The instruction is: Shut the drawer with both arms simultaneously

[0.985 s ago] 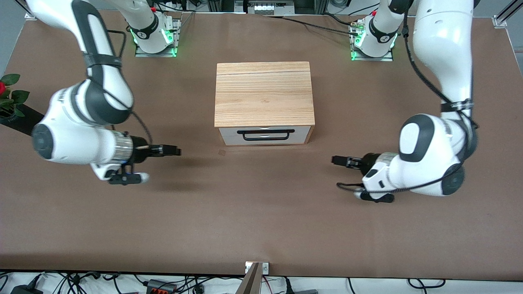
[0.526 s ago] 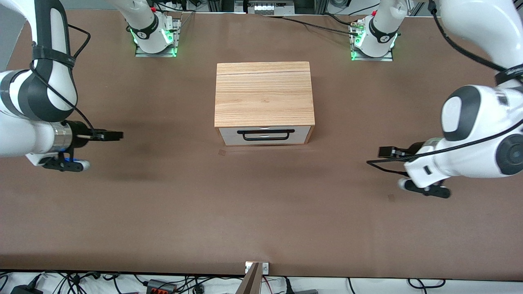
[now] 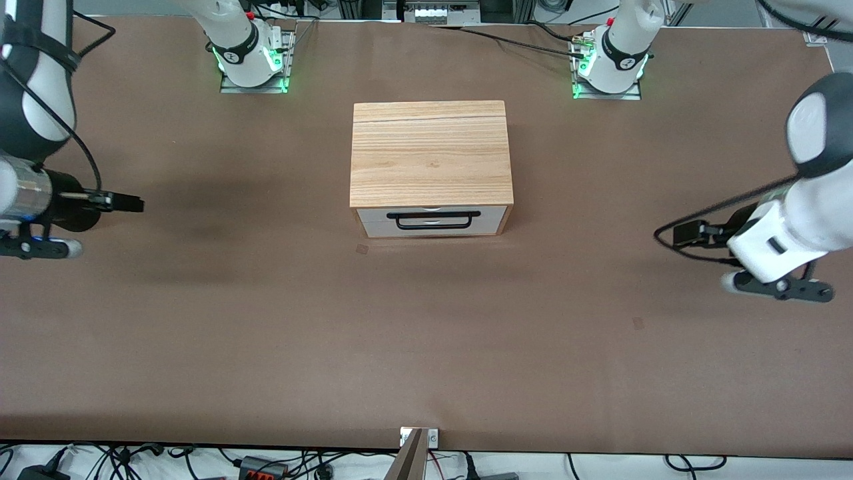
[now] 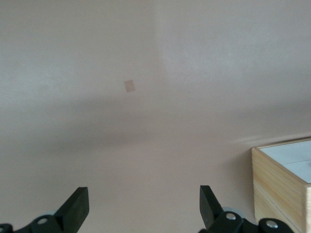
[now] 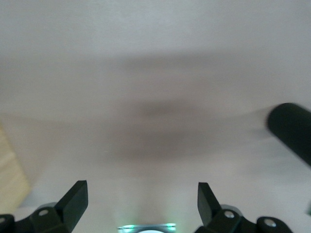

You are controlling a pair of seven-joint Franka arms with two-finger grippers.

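The drawer point(image 3: 433, 221) has a white front and a black bar handle point(image 3: 433, 221). Its front sits flush in the wood-grain cabinet point(image 3: 430, 153) at the table's middle; its inside is hidden. My left gripper point(image 3: 686, 233) is over the table toward the left arm's end, well apart from the cabinet, open and empty; the left wrist view shows it point(image 4: 143, 206) spread over bare table with the cabinet's corner point(image 4: 277, 187) at the edge. My right gripper point(image 3: 126, 202) is over the right arm's end, open and empty point(image 5: 141, 199).
The brown table point(image 3: 426, 347) has small square marks point(image 3: 362, 249) near the drawer front and nearer the left arm's end point(image 3: 638, 323). The green-lit bases point(image 3: 253, 60) point(image 3: 608, 63) stand at the table's back edge. A dark rounded shape point(image 5: 291, 131) shows in the right wrist view.
Both arms have swung outward from the space in front of the drawer toward their own ends of the table. The drawer and cabinet have not moved.
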